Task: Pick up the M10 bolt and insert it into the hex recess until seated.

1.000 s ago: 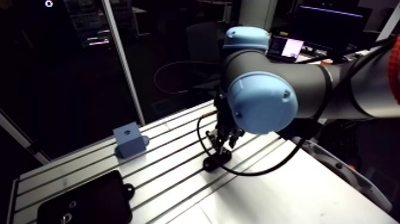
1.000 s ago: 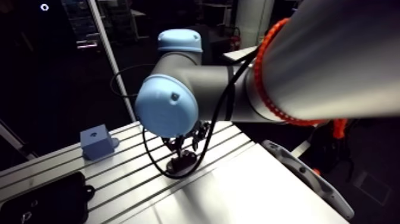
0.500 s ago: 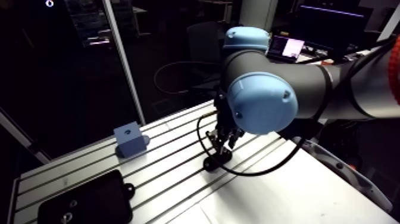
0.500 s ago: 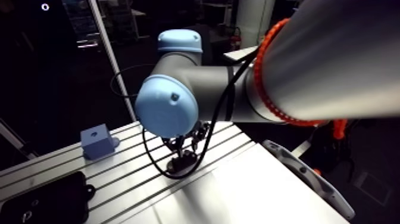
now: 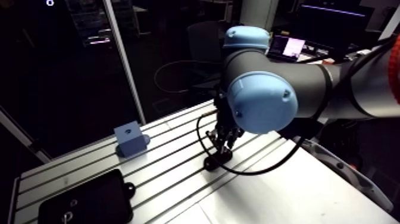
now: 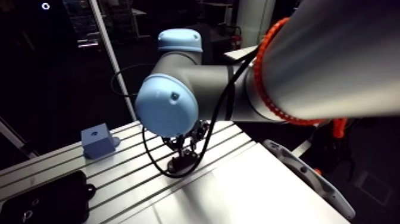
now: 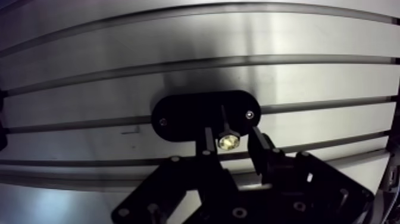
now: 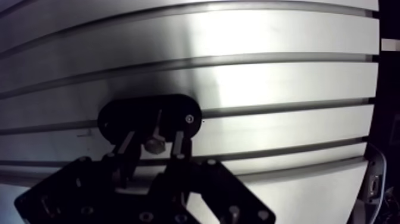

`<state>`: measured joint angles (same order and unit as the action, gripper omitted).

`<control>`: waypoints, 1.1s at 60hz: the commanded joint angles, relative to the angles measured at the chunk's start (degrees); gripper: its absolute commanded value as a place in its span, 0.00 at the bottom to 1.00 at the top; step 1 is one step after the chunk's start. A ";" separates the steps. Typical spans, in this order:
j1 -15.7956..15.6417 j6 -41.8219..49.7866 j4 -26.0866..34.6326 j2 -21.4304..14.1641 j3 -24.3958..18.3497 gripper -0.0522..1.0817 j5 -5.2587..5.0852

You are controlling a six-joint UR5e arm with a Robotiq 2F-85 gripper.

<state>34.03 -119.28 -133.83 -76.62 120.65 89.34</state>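
In the wrist view a brass-coloured bolt point(image 7: 228, 142) stands head-up at the near edge of a black oval holder plate point(image 7: 184, 116) that lies on the slotted table. My gripper point(image 7: 232, 143) straddles the bolt. Its fingers point(image 7: 260, 146) stand on either side of the head, with a small gap showing on each side. In the arm view the gripper point(image 5: 219, 149) hangs low over the same black holder point(image 5: 211, 162) near the table's middle. A blue block point(image 5: 130, 139) with a hole in its top face sits farther left on the table, well apart from the gripper.
A black tray point(image 5: 83, 205) with small fittings lies at the table's front left corner. The slotted aluminium table point(image 5: 172, 149) runs in long grooves under the holder. A smooth sheet point(image 5: 286, 196) covers the table's near right part.
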 commanded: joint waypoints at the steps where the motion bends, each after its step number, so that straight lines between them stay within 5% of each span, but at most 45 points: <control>1: 0.00 0.06 0.00 0.03 -0.01 0.57 0.00; 66: -1.15 -0.46 0.08 -0.39 -0.60 0.73 -0.59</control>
<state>33.18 -119.58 -133.82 -76.66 120.40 88.97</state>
